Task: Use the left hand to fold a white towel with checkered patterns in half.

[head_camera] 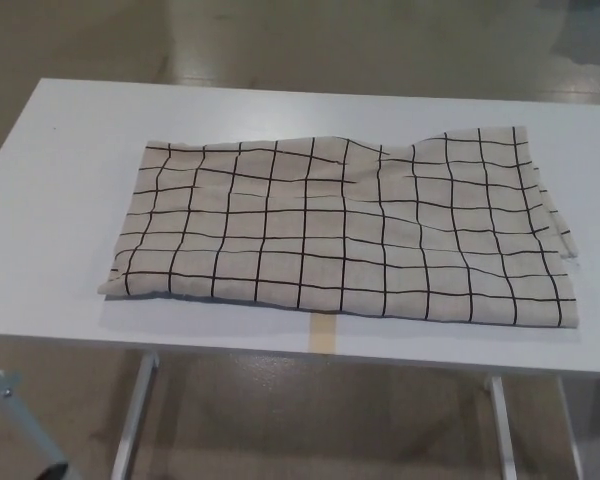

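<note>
We look down at a white table (70, 200). The towel (340, 230) lies on top of it, near the middle of the table, and it reaches almost to the table's front edge. The towel is a pale cream colour with thin black lines that make squares all over it.

The towel lies mostly flat. It has some soft bumps and wrinkles along its back edge. On the right side of the towel we see more than one edge stacked up, so it may have layers there already. We cannot tell for sure how many layers there are.

A strip of tan tape (322, 333) sits on the table's front edge, just in front of the towel and touching its front edge. Under the table we see its metal legs (133, 415) and a shiny floor (310, 40) all around.

We see only the tip of our left hand, at the bottom left edge of the view, and we do not see our right hand at all. So we cannot say if their fingers are spread, pressed together, or pinching anything.

We think the fold we were asked for is not started yet. Nothing is touching the towel. What is left is nearly all of it: our left hand needs to come to the towel, take one side, carry it over to the other side, and let it lie down.
</note>
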You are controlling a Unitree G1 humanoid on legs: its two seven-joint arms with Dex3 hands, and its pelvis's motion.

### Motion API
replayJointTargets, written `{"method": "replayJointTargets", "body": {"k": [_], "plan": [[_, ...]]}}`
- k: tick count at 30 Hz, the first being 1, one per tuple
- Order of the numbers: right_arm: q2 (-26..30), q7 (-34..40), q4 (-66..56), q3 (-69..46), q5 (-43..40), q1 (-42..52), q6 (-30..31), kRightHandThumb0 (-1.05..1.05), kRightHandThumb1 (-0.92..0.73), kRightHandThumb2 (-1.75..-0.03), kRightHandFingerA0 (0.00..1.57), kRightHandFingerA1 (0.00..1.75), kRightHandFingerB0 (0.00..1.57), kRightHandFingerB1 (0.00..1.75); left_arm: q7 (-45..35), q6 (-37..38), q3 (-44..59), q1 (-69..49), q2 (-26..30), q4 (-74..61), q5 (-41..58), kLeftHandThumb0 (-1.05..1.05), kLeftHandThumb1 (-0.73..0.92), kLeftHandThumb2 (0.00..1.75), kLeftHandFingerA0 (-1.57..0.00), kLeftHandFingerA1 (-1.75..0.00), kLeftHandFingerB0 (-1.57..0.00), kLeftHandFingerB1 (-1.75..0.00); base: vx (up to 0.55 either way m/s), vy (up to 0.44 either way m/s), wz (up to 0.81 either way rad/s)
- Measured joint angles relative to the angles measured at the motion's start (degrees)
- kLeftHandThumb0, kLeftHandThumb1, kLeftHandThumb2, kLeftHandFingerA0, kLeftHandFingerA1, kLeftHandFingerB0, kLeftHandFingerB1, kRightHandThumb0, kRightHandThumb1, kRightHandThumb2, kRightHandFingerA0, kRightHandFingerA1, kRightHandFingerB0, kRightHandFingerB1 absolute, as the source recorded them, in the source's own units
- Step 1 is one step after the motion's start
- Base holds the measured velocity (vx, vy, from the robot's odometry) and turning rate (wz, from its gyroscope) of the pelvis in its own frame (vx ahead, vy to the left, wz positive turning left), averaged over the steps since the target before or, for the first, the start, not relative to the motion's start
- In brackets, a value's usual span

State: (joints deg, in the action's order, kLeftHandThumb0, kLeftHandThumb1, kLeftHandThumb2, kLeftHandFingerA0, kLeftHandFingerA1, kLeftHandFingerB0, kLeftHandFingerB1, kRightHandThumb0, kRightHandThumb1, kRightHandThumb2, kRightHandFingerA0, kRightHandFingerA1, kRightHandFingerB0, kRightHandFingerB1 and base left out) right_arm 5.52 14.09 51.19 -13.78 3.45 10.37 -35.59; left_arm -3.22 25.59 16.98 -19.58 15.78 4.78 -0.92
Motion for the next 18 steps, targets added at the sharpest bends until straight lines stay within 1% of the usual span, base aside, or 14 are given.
{"method": "replayJointTargets", "body": {"k": [4,5,9,10,15,16,18], "plan": [[0.08,-0.42,0.0,0.09,-0.01,-0.04,0.0,-0.41,-0.65,-0.6,0.29,0.4,0.19,0.28,0.03,-0.06,-0.53,0.66,1.74,-7.35,-3.09,-0.5,0.32,0.64,0.0,-0.02,0.0,0.0,0.0,0.0,0.0],[0.09,-0.51,0.0,0.13,0.0,-0.05,0.0,-0.41,-0.65,-0.6,0.29,0.4,0.19,0.28,0.03,-0.14,-0.72,1.08,2.23,-9.31,-4.17,-0.43,0.29,0.62,0.0,-0.04,0.0,-0.03,0.0,0.0,0.0],[0.15,-0.54,0.0,0.23,0.04,-0.05,0.0,-0.41,-0.64,-0.6,0.29,0.4,0.19,0.28,0.05,-1.28,-2.16,3.91,3.81,-13.2,-7.96,-0.38,0.28,0.6,0.0,-0.05,0.0,-0.05,0.0,0.0,0.0],[0.17,-0.54,0.0,0.26,0.05,-0.06,0.0,-0.41,-0.64,-0.6,0.29,0.4,0.19,0.28,0.05,-1.51,-2.49,4.53,4.01,-13.61,-8.56,-0.31,0.26,0.59,0.0,-0.07,0.0,-0.08,0.0,0.0,0.0],[0.26,-0.55,0.02,0.57,0.09,-0.06,0.0,-0.41,-0.64,-0.6,0.31,0.41,0.18,0.29,0.05,-3.51,-5.19,9.7,5.86,-14.2,-13.32,-0.29,0.26,0.59,0.0,-0.07,-0.03,-0.11,0.0,0.0,0.0],[0.27,-0.54,0.03,0.62,0.09,-0.04,0.0,-0.42,-0.64,-0.6,0.31,0.41,0.19,0.29,0.06,-3.83,-5.69,10.49,6.05,-14.1,-14.04,-0.28,0.27,0.61,0.0,-0.11,-0.02,-0.16,0.0,0.0,0.0],[0.28,-0.53,0.04,0.74,0.11,0.0,-0.01,-0.41,-0.64,-0.6,0.32,0.42,0.19,0.29,0.13,-4.88,-7.49,13.33,6.39,-13.3,-16.25,-0.29,0.27,0.63,0.0,-0.13,-0.01,-0.18,0.0,0.0,0.0]]}}
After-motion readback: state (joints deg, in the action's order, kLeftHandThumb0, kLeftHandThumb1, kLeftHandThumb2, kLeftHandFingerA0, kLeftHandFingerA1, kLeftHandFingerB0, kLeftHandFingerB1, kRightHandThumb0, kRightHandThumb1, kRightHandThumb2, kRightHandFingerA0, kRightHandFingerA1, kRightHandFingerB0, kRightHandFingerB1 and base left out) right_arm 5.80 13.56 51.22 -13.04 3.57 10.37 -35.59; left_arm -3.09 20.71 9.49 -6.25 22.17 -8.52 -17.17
